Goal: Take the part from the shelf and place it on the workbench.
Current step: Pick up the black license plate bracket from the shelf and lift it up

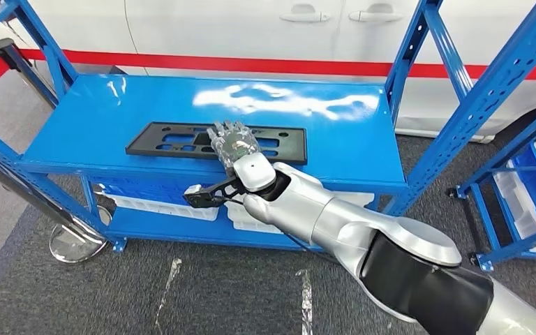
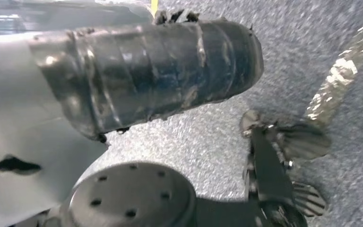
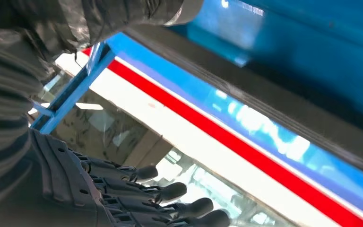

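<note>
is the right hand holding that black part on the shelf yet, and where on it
Not yet. The right hand lies over the near edge of the black part, fingers stretched out; no closed grip shows.

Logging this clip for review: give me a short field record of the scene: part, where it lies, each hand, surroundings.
part: flat black plate with cutouts
location: on the blue shelf, top level, lying flat
right hand: stretched over the plate's right half, fingers extended and apart; contact cannot be told
left hand: hangs above grey carpet, holds nothing visible; fingers in view
behind shelf: white car with a red barrier belt in front of it
lower level: white bins
task state: plate not lifted yet
</note>
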Controlling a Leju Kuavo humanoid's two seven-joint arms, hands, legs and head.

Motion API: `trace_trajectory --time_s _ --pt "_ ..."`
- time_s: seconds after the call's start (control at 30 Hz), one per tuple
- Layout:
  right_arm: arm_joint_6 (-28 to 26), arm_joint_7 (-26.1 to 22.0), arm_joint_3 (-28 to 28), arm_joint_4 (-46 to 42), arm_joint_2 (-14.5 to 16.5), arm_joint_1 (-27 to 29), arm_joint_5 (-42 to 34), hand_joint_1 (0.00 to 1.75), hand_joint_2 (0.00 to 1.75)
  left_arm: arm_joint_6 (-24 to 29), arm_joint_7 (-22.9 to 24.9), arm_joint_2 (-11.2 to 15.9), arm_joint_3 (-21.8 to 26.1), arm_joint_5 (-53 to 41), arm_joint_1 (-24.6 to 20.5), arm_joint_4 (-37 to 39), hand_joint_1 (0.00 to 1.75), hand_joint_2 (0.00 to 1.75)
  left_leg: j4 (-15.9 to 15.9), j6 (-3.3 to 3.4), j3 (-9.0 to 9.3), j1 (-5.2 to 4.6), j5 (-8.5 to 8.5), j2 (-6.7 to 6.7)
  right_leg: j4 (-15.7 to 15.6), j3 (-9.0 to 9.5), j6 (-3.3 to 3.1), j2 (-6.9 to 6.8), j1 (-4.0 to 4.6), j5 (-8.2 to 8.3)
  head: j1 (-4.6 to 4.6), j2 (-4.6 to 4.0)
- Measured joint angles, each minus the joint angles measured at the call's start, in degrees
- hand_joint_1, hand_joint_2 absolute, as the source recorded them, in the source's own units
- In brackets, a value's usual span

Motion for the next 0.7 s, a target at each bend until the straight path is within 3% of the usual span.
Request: trace_trajectory --time_s 0.07,0.1,0.17,0.23,0.27,0.4,0.47,0.53,0.57,0.6,0.63,0.7 --pt "0.0 0.02 0.0 0.14 0.03 0.23 0.19 0.0 1.75 0.01 0.05 0.01 0.01 -0.01 0.07 0.0 0.0 0.0 5.86 -0.47 -3.53 0.22 -1.28 0.01 0.06 0.47 -0.12 -0.04 0.0 -0.46 0.01 0.0" --pt "0.03 0.02 0.0 0.23 0.04 0.35 0.23 0.0 1.75 0.01 0.1 0.01 0.01 -0.01 0.18 0.0 0.0 0.0 6.22 -0.61 -4.18 0.31 -0.38 0.01 0.13 0.76 -0.09 -0.01 -0.02 -0.74 0.02 0.01" --pt "0.09 0.02 0.0 0.35 0.11 0.44 0.34 0.0 1.75 0.03 0.16 0.04 0.01 -0.01 0.35 0.0 0.0 0.0 0.88 -0.67 -2.49 0.48 4.09 0.05 0.34 1.47 0.13 0.07 -0.13 -1.41 0.02 0.01" --pt "0.16 0.03 0.0 0.46 0.26 0.38 0.48 0.0 1.75 0.05 0.17 0.07 0.02 -0.01 0.33 0.0 0.0 0.0 -5.87 -0.45 0.46 0.32 7.06 0.07 0.44 1.89 0.61 0.12 -0.07 -2.01 -0.08 0.01" --pt "0.2 0.04 0.0 0.54 0.35 0.37 0.54 0.0 1.75 0.05 0.17 0.08 0.04 -0.01 0.26 0.0 0.0 0.0 -7.71 -0.17 1.28 0.16 7.35 0.06 0.44 1.89 0.88 0.13 0.01 -2.14 -0.12 0.0" --pt "0.26 0.01 0.0 0.77 0.56 0.56 0.65 0.0 1.75 0.05 0.21 0.09 0.09 0.01 0.25 0.0 0.0 0.0 -9.1 1.19 2.09 0.06 6.61 0.0 0.78 1.68 1.86 0.0 0.21 -2.76 -0.01 0.01" --pt "0.27 -0.02 0.0 0.84 0.6 0.53 0.68 0.0 1.75 0.04 0.28 0.08 0.09 0.03 0.41 0.0 0.0 0.0 -9.57 1.89 2.8 0.23 6.45 0.06 4.88 -0.2 2.24 -0.14 0.25 -4.74 0.15 0.0" --pt "0.38 -0.09 0.0 1.0 0.59 0.74 0.7 0.0 1.75 0.02 0.32 0.08 0.09 0.04 0.36 0.0 0.0 0.0 -9.59 2.46 3.21 0.09 6.1 0.04 12.77 -4.56 2.28 -0.19 0.23 -7.5 0.25 0.0" --pt "0.46 -0.15 0.0 1.11 0.59 0.97 0.72 0.0 1.75 0.02 0.32 0.08 0.09 0.04 0.33 0.0 0.0 0.0 -9.56 2.62 3.42 0.03 5.89 -0.01 15.88 -6.63 2.26 -0.19 0.23 -8.06 0.25 0.0" --pt "0.52 -0.2 0.0 1.25 0.58 1.21 0.73 0.0 1.75 0.01 0.32 0.09 0.1 0.04 0.33 0.0 0.0 0.0 -9.54 2.72 3.67 -0.02 5.66 -0.07 17.32 -7.95 2.2 -0.19 0.22 -7.72 0.25 0.0" --pt "0.57 -0.27 0.0 1.37 0.59 1.38 0.75 0.0 1.75 0.02 0.32 0.09 0.1 0.04 0.34 0.0 0.0 0.0 -9.5 2.7 4.04 -0.05 5.37 -0.15 16.14 -7.98 2.06 -0.2 0.22 -6.08 0.25 0.0" --pt "0.64 -0.4 0.0 1.56 0.6 1.48 0.83 0.0 1.75 0.02 0.33 0.08 0.11 0.04 0.39 0.0 0.0 0.0 -9.36 2.51 4.92 -0.06 4.62 -0.28 8.63 -5.21 1.55 -0.19 0.28 -1.24 0.25 0.0"
